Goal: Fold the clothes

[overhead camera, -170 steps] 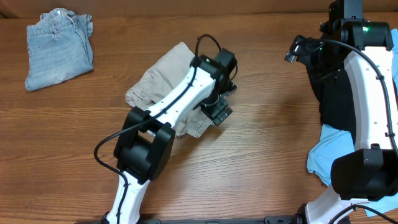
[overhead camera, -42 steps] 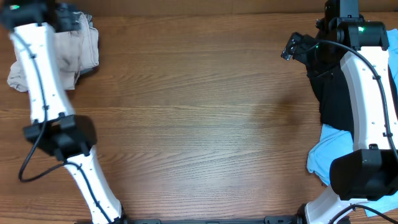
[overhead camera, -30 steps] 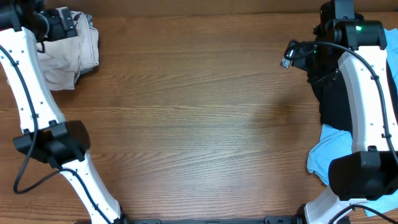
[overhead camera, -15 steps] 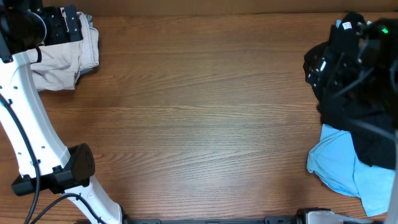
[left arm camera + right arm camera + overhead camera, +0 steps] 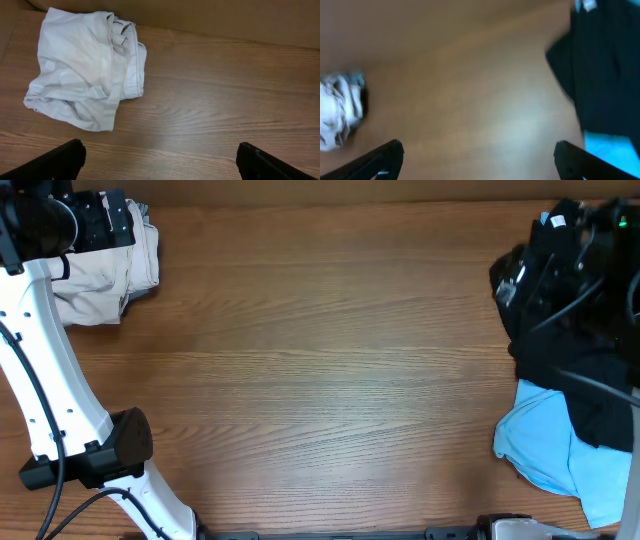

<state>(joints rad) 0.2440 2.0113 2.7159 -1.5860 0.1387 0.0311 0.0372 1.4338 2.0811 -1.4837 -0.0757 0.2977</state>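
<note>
1. My left gripper (image 5: 160, 155) hung spread wide and empty above the table (image 5: 320, 370), near crumpled beige shorts (image 5: 85, 75) at its far-left corner.
2. My right gripper (image 5: 477, 152), also spread and empty, hung beside the black garment (image 5: 607, 60) and sky-blue top (image 5: 545, 445).

Warm brown with darker wavy wood lines on the table (image 5: 320, 380). Pale beige on the shorts (image 5: 125, 275), nearly white in the left wrist view, plain all over. Deep black on the garment (image 5: 600, 405) at the right edge. Sky blue on the top (image 5: 540, 445) just beside it, plain too. White with black joints on the left arm (image 5: 40, 350). Black on the fingers (image 5: 60, 160) of the left gripper (image 5: 160, 167). In the blurry right wrist view, a whitish lump (image 5: 340, 117) with a bit of grey-blue, maybe clothes. Black and bright blue at that view's right side.
</note>
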